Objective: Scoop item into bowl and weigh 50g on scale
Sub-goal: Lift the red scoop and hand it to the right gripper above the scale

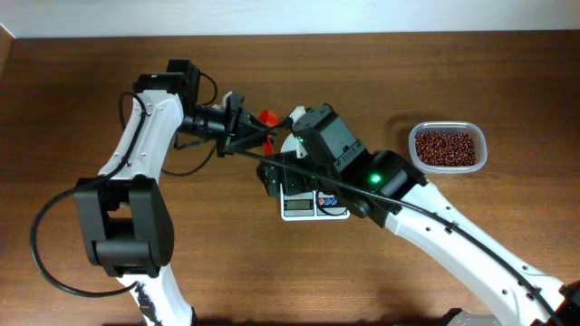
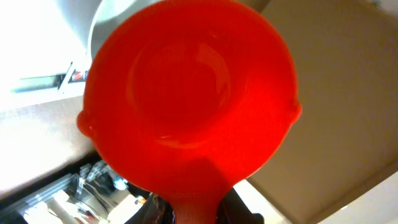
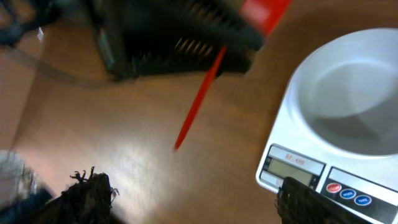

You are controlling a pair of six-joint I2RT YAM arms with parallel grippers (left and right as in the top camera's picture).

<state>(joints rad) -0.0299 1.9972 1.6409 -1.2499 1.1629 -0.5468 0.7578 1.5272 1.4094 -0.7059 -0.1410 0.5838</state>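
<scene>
My left gripper (image 1: 246, 129) is shut on the handle of a red scoop (image 1: 268, 118), held just left of the white bowl (image 1: 292, 145). In the left wrist view the scoop's cup (image 2: 189, 93) fills the frame with no beans visible in it, and the jaws (image 2: 196, 208) clamp its handle. The bowl (image 3: 348, 93) sits empty on the white scale (image 3: 292, 168). My right gripper (image 3: 199, 199) is open and empty, well above the table at the scale's left front corner; in the overhead view it (image 1: 272, 177) hides most of the bowl. The beans (image 1: 444, 148) lie in a clear tub at the right.
The clear plastic tub (image 1: 480, 149) stands on the brown table, far right of the scale. The right arm (image 1: 435, 217) crosses from the lower right corner. The left arm (image 1: 145, 145) and its cables occupy the left side.
</scene>
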